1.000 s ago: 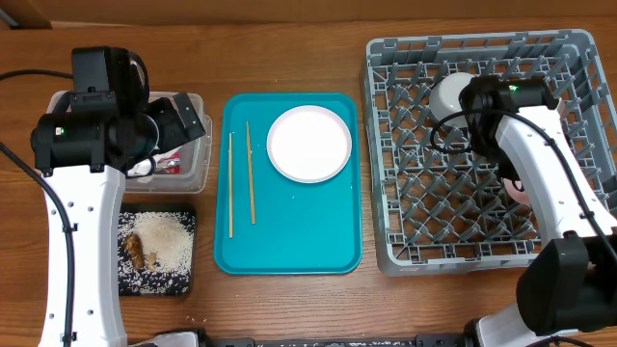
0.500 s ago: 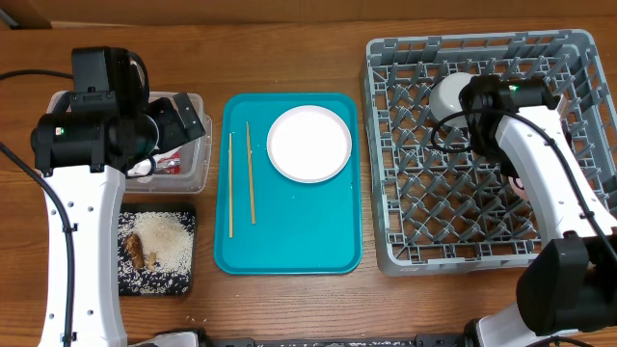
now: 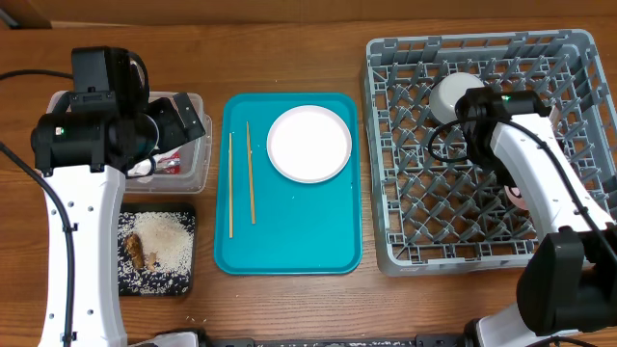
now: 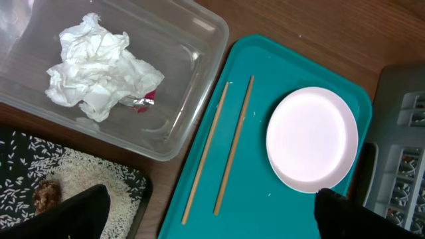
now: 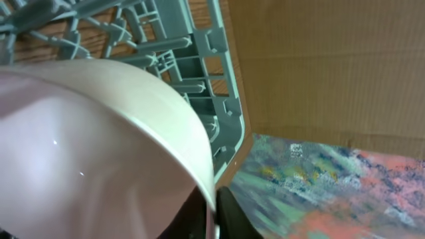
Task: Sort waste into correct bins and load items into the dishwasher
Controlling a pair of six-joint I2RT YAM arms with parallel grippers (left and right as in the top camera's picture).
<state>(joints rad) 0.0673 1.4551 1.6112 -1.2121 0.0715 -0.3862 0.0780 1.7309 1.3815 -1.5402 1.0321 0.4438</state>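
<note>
My right gripper [image 5: 214, 216] is shut on the rim of a white bowl [image 5: 86, 146], held tilted inside the grey dish rack [image 3: 453, 231]; a sliver of that bowl shows by the arm overhead [image 3: 519, 197]. Another white round dish [image 3: 451, 94] sits in the rack's far part. My left gripper [image 4: 212, 219] is open and empty, above the clear tub [image 4: 192, 86], which holds the crumpled napkin [image 4: 99, 66] and red wrapper [image 4: 147, 98]. The black tray [image 3: 183, 280] holds rice [image 3: 164, 231] and a brown scrap [image 3: 135, 251]. The white plate [image 3: 308, 143] and chopsticks [image 3: 241, 178] lie on the teal tray [image 3: 289, 241].
The rack's wall and pegs [image 5: 172, 40] are close behind the held bowl. A cardboard sheet [image 5: 332, 66] stands beyond the rack. The wooden table [image 3: 289, 299] shows in front of the trays.
My right arm has shifted a little inside the rack, carrying the bowl slightly toward the front. The left arm has not moved.
</note>
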